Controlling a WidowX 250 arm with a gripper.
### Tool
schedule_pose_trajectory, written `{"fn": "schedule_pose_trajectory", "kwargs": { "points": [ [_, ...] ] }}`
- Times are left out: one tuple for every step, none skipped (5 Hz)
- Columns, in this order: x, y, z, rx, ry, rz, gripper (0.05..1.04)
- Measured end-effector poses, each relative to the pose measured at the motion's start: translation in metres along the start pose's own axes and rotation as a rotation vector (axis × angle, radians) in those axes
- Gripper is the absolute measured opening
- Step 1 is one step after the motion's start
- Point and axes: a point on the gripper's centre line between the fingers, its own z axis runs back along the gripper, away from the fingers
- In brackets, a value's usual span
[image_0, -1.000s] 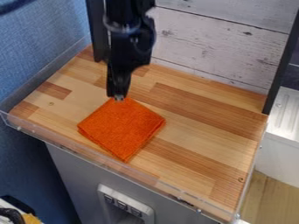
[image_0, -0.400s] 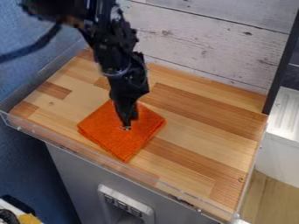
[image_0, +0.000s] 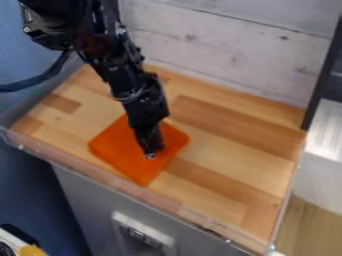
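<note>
See 1 orange cloth (image_0: 115, 150) lying flat, folded into a square, on the wooden worktop (image_0: 234, 137), left of its middle and toward its front edge, with 1 cloth corner close to that edge. See 1 black gripper (image_0: 151, 153) pointing down at the cloth near its middle, at the end of 1 black arm (image_0: 119, 65) slanting in from the upper left. See its fingers closing. Cannot tell if touching the cloth. Find 1 clear guard (image_0: 73, 163) along the worktop's front edge, 1 pale plank wall (image_0: 224, 55) behind the back edge, and 1 black post (image_0: 316, 102) at the back right corner.
</note>
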Motion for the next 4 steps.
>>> {"fn": "schedule_pose_trajectory", "kwargs": {
  "points": [
    [0.000,-0.003,-0.005,-0.103,-0.005,0.040,0.059],
    [-0.006,0.006,-0.004,-0.189,0.016,0.150,0.059],
    [-0.018,0.019,-0.002,-0.260,0.076,0.306,0.059],
    [-0.034,0.033,0.008,-0.283,0.170,0.467,0.059]
  ]
}}
